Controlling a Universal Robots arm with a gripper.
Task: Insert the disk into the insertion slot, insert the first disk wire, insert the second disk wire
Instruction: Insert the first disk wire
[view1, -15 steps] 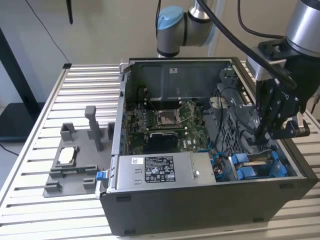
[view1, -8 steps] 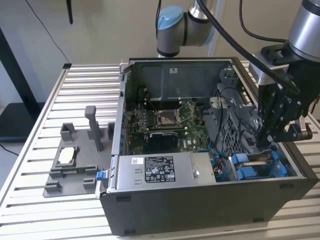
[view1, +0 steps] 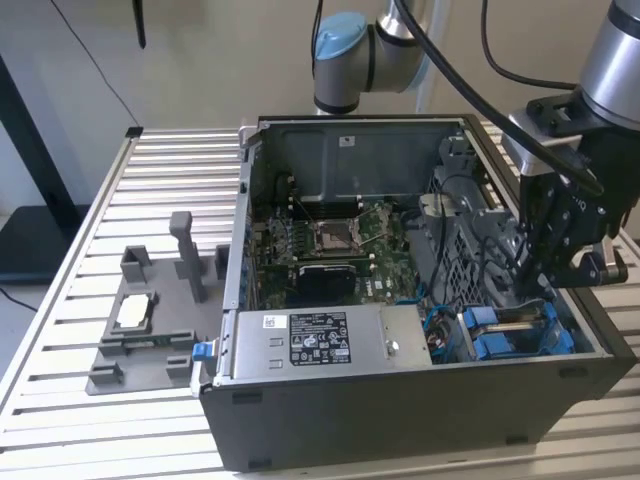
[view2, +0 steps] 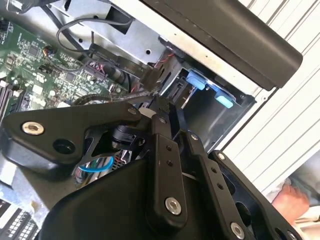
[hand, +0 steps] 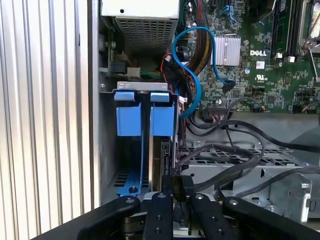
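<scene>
Beside the blue-framed silver disk (hand: 162, 120), your black gripper's (hand: 180, 200) jaws pinch the small black wire plug (hand: 181, 183), which is probably light, rigid and best held by its body.

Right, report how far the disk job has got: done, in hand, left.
Done: the disk sits in the insertion slot, its blue carrier tab at the bay mouth. In hand: the gripper appears shut on a black connector close to the disk. Left: I cannot tell that either wire is seated, so both insertions seem outstanding.
</scene>
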